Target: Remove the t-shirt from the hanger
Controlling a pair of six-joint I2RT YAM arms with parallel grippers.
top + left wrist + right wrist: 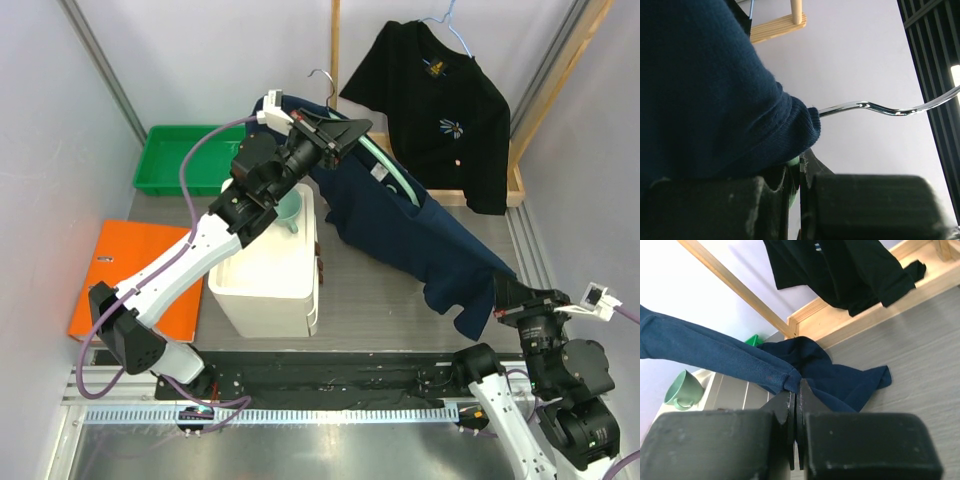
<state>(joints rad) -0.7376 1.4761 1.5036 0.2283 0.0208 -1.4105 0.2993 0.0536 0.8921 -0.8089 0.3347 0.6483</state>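
A navy t-shirt point(400, 225) hangs stretched in the air on a pale green hanger point(395, 170) with a metal hook point(320, 75). My left gripper point(345, 135) is raised and shut on the hanger at the shirt's collar. In the left wrist view the green hanger point(794, 162) sits between the jaws, the navy cloth point(705, 90) bunches above it, and the hook point(880, 107) points right. My right gripper point(500, 295) is shut on the shirt's sleeve. In the right wrist view the gripper point(796, 390) pinches the navy cloth point(715, 352).
A black t-shirt point(440, 110) hangs on a wooden rack point(335, 40) at the back. A white bin point(270, 270) with a green mug point(290, 210) stands under the left arm. A green tray point(185, 160) and an orange folder point(135, 275) lie at the left.
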